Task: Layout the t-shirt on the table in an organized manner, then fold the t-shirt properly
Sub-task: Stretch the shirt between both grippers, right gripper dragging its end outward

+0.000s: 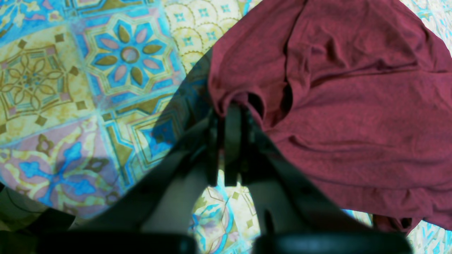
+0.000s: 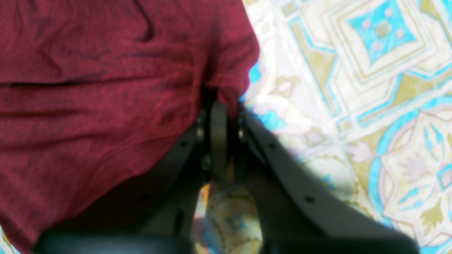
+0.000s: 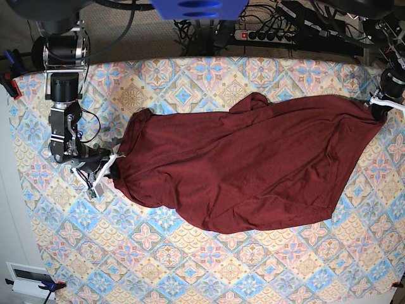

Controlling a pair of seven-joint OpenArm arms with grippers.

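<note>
The dark maroon t-shirt (image 3: 253, 164) lies spread and wrinkled across the middle of the patterned table (image 3: 190, 266), stretched between both arms. In the base view my right gripper (image 3: 114, 166) is at the shirt's left end. The right wrist view shows the right gripper (image 2: 221, 103) shut, pinching a bunched edge of the t-shirt (image 2: 88, 106). My left gripper (image 3: 378, 109) holds the shirt's far right corner near the table edge. In the left wrist view the left gripper (image 1: 233, 107) is shut on a gathered fold of the t-shirt (image 1: 353, 106), well above the table (image 1: 70, 70).
A power strip with cables (image 3: 272, 35) lies beyond the table's far edge. A blue part (image 3: 199, 7) hangs over the top middle. A white device (image 3: 28, 275) sits off the lower left corner. Red clamps (image 3: 9, 82) hold the cloth at the left edge.
</note>
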